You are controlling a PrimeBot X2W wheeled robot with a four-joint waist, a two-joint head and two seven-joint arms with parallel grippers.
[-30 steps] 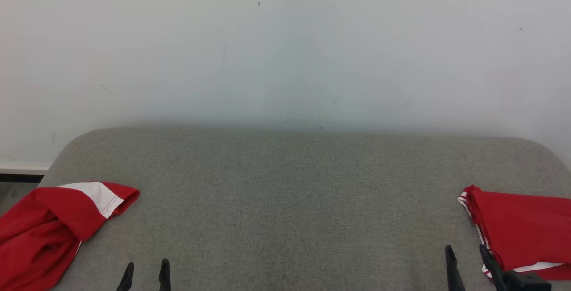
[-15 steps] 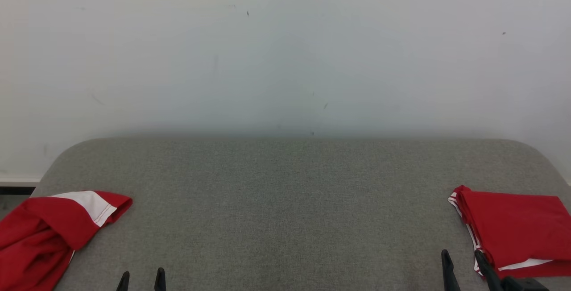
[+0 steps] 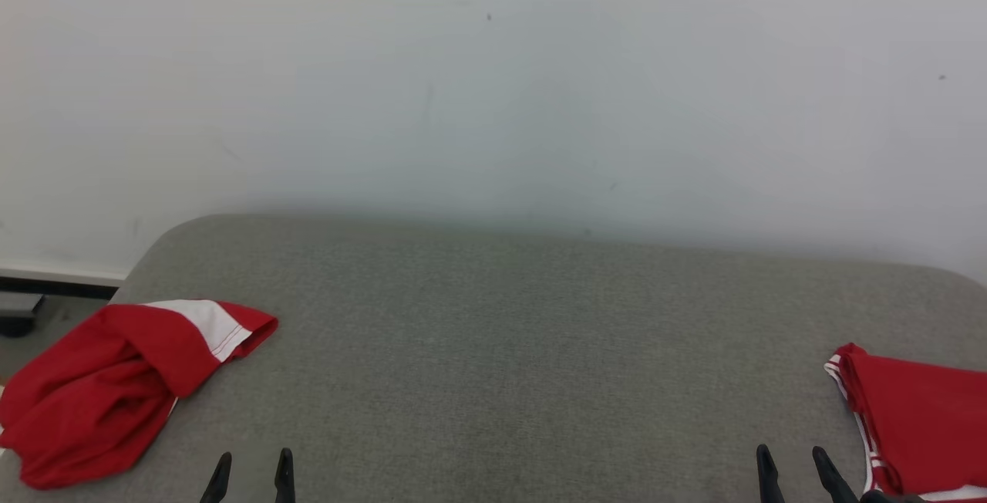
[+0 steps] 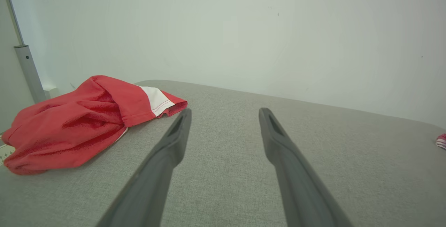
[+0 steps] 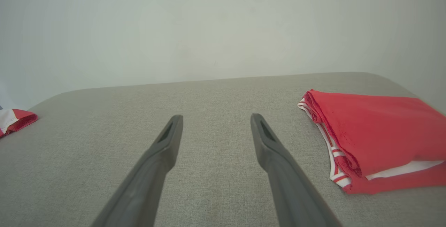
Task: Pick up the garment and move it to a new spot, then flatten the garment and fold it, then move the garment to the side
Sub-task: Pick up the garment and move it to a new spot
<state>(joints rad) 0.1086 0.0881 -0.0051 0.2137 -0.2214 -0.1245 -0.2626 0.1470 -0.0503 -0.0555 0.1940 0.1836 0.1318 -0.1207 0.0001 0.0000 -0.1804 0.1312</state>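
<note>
A crumpled red garment with a white band lies at the left edge of the grey padded surface; the left wrist view has this garment left of my fingers. My left gripper stands open near the front edge, right of that heap, with nothing in it. A neatly folded red garment with white trim rests at the right edge, and it appears as a flat stack in the right wrist view. Just left of it my right gripper is open and empty.
A pale wall rises directly behind the padded surface. At the far left, past the surface's rounded corner, a strip of floor and a dark baseboard show. A grey post stands at the left in the left wrist view.
The head camera has turned left, so the whole picture shifted right. Both garments lie as before and both grippers stay open in the same places.
</note>
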